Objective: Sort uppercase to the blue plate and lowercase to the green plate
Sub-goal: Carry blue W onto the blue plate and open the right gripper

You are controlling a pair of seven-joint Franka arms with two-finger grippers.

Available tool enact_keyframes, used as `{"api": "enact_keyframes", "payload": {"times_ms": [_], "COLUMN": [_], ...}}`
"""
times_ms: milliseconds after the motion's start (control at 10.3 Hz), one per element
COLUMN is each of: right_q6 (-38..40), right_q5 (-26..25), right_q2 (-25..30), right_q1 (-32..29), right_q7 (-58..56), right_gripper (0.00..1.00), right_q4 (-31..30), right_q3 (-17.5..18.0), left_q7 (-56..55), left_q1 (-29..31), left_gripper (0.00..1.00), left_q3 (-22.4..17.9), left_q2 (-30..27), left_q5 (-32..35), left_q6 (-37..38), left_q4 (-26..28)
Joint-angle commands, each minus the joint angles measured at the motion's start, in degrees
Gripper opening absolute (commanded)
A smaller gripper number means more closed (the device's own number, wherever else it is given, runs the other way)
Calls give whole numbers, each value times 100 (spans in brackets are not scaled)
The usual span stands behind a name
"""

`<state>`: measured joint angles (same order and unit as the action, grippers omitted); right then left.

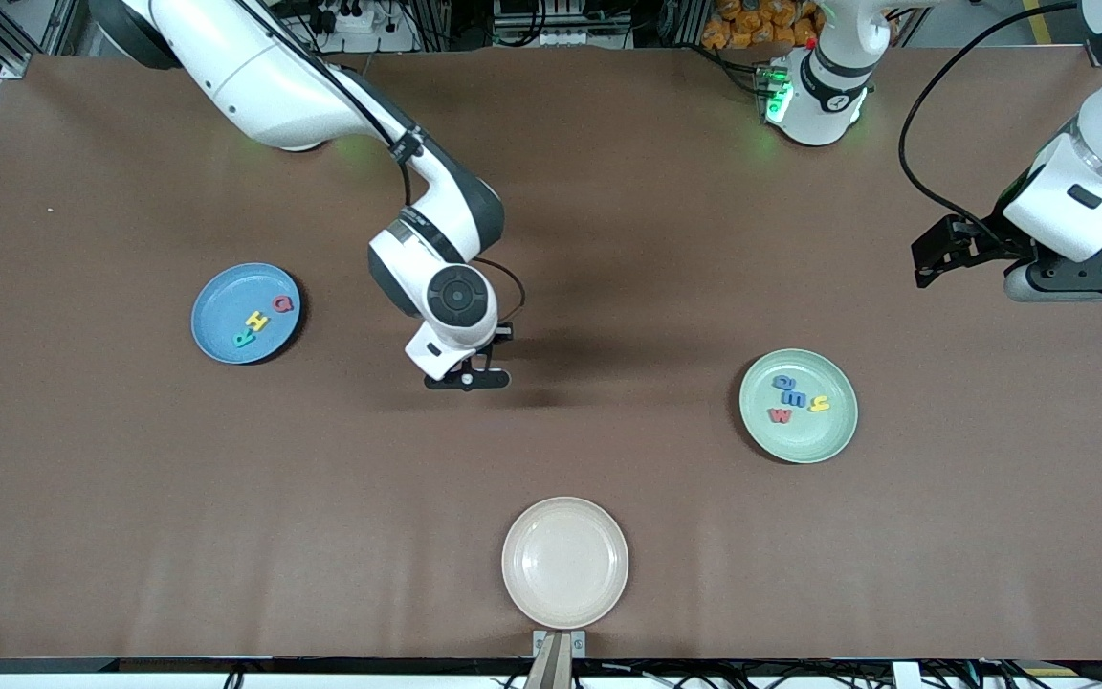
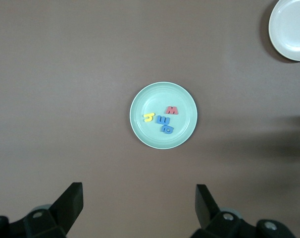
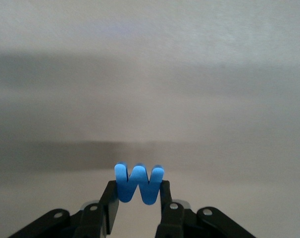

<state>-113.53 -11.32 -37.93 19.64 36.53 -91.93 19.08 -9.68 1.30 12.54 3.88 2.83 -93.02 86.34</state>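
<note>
My right gripper [image 3: 138, 192] is shut on a blue foam uppercase W [image 3: 139, 179], which stands between its fingers. In the front view this gripper [image 1: 468, 379] hangs over bare table between the two plates, and the arm hides the letter. The blue plate [image 1: 219, 304] lies toward the right arm's end and holds a red Q [image 1: 282, 304], a yellow H [image 1: 255, 321] and a teal R [image 1: 243, 337]. The green plate [image 1: 804, 442] holds the lowercase letters: blue a [image 1: 785, 383], blue m [image 1: 800, 397], yellow h [image 1: 819, 404], red w [image 1: 780, 415]. My left gripper [image 1: 934, 260] waits open, high beside the green plate [image 2: 151, 101].
A beige plate [image 1: 564, 562] with nothing in it lies near the table's front edge, nearer to the front camera than both other plates. It also shows in the left wrist view as the beige plate [image 2: 291, 27]. Brown table surface lies between the plates.
</note>
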Motion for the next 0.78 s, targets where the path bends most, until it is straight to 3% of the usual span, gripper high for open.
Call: {"api": "enact_keyframes", "payload": {"times_ms": [0, 388, 680], "right_q6": [-143, -318, -451], "right_q5": [95, 95, 121], "right_q2": [1004, 2006, 2614], "right_q1": [-189, -663, -821], "right_q7": [-706, -2673, -4270], "right_gripper": [30, 33, 33], "right_q4": [-1279, -2484, -3382], "right_q3": [8, -413, -1009], "left_q7": [185, 317, 300], "left_q1": [54, 98, 159], "left_gripper": [100, 100, 100], "left_q3": [2, 2, 2], "left_q2": [-28, -107, -89], "left_q5": [-116, -37, -116], "left_q6": [144, 143, 117], "left_q4": [-135, -117, -108]}}
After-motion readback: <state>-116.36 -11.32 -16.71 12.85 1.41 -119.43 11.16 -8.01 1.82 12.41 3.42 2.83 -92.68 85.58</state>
